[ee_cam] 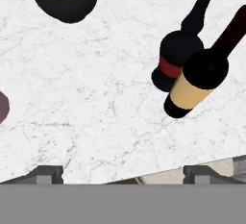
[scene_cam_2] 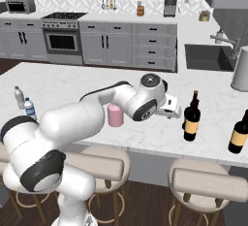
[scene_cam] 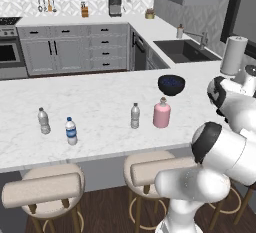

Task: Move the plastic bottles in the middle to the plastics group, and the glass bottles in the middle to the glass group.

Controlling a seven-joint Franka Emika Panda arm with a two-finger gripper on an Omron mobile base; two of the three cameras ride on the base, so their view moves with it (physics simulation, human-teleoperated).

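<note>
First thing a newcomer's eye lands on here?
The white arm sweeping across the marble island counter, with its gripper open above bare marble. Next, two dark bottles close together at the right end: a yellow-labelled wine bottle and a black bottle. Then the pink bottle mid-counter beside a small clear bottle.

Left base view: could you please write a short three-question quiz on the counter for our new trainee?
1. True or false: the pink bottle lies on its side.
2. In the left base view, what stands just left of the pink bottle? A) a clear water bottle B) a mug C) a plate
3. Fill in: the dark bowl behind them holds something ____ in colour.
Key: 1 false; 2 A; 3 blue.
</note>
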